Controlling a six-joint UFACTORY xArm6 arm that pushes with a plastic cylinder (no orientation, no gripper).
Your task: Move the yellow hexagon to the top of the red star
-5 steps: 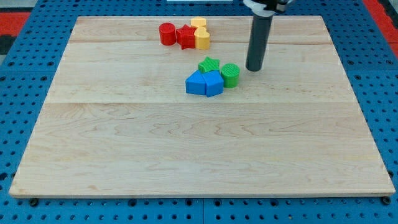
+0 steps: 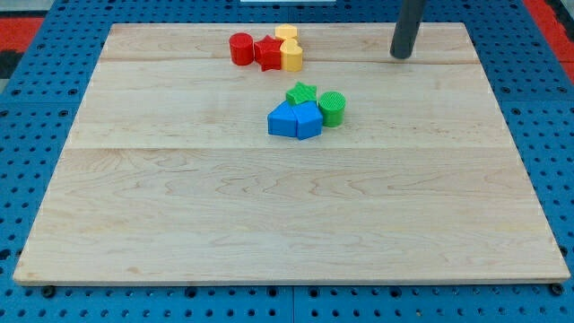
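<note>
Tip: my tip (image 2: 401,56) rests on the board's bare wood, well to the view's right of the red star (image 2: 268,52); a plain rod, holding nothing.
Yellow hexagon: the yellow hexagon (image 2: 291,57) is toward the red star's back right.

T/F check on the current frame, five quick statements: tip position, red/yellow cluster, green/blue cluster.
1. My tip touches the green cylinder. False: it is apart, toward the view's top right.
2. The red star sits between the red cylinder and the yellow hexagon. True.
3. The green star is at the view's bottom edge. False: it is above the blue blocks.
4. A second yellow block is in front of the hexagon. True.
5. The board is metal. False: wood.
</note>
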